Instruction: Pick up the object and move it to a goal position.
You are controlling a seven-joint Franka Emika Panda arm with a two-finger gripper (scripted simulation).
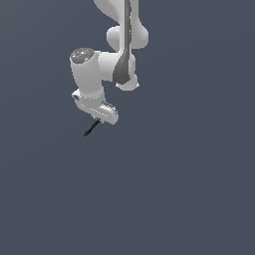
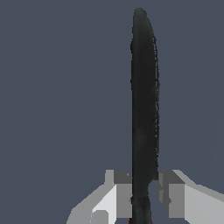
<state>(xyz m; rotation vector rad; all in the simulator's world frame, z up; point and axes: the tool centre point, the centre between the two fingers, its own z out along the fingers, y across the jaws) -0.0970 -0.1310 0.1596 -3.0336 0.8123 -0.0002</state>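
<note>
Gripping the thin black-bladed knife with a red handle (image 2: pixel 144 109), the white arm's fingers (image 2: pixel 124 197) sit closed against both of its sides in the wrist view, so the pick looks done. In the exterior view the knife (image 1: pixel 92 127) pokes out below the white gripper (image 1: pixel 101 119), toward the exterior view's left. No goal marker shows, so the carry to goal judged still left.

The knife (image 1: pixel 92 128) at the gripper (image 1: pixel 99 119) has a black blade, with a trace of red handle at its gripped end. The gripper is white with grey fingertips (image 2: pixel 124 194). Behind both lies a plain dark slate-blue surface (image 1: pixel 189 189).
</note>
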